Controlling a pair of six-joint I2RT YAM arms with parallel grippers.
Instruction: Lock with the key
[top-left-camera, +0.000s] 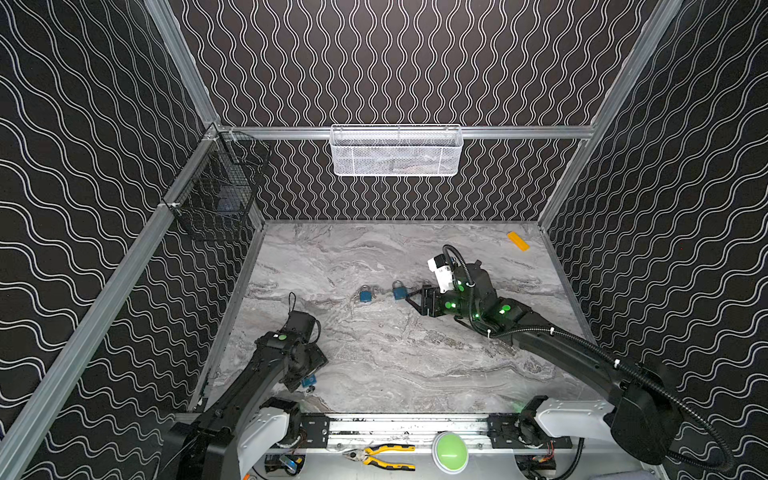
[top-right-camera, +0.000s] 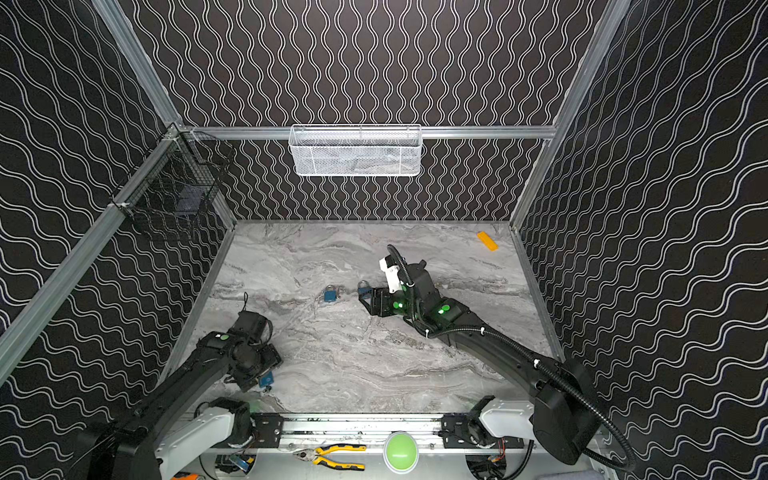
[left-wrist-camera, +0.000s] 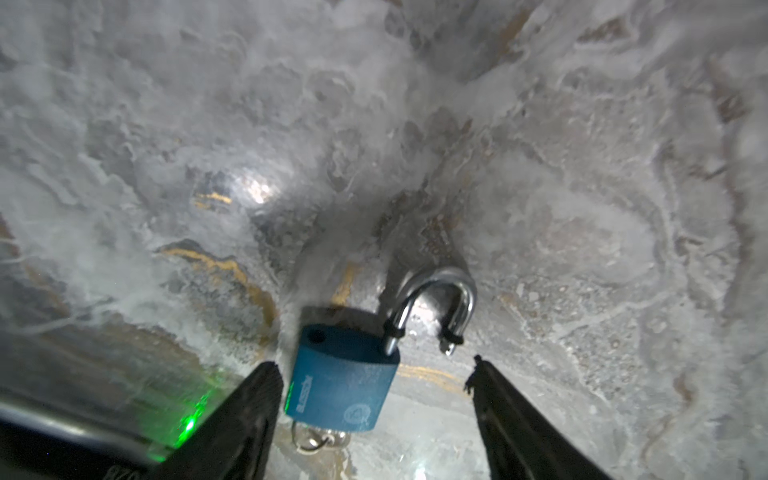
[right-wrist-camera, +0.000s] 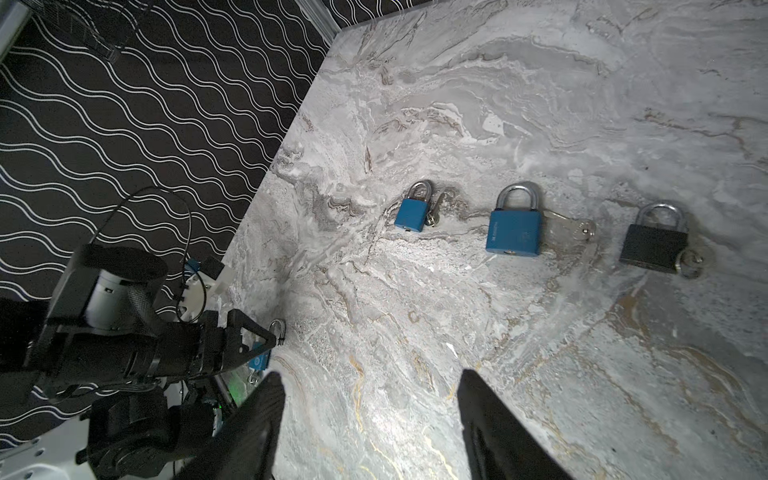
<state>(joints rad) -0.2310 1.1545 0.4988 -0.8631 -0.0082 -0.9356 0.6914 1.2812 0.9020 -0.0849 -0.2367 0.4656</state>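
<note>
Grey marbled surface carries four padlocks. The open blue padlock lies close to the near edge, toward the near-left corner, seen in both top views just under the left arm's wrist. Its steel shackle is swung out of the body, with one leg free and its hole bare. A key ring sits at the keyhole end; whether a key is seated in the lock cannot be told.

The left gripper hangs low over this padlock with its jaws spread wide. The body lies against one finger and well apart from the other, so nothing is clamped.

Three shut padlocks lie in a row across the middle of the surface:
- The small blue padlock is toward the left edge, with keys just beside it.
- The larger blue padlock is in the middle, with a key touching its side.
- The black padlock is toward the right edge, with a ring of keys at its corner.

The right gripper hovers near this row, jaws apart and empty. In a top view its fingertips point at the larger blue padlock.

An orange block lies by the far-right corner. Pliers rest on the frame beyond the near edge.
</note>
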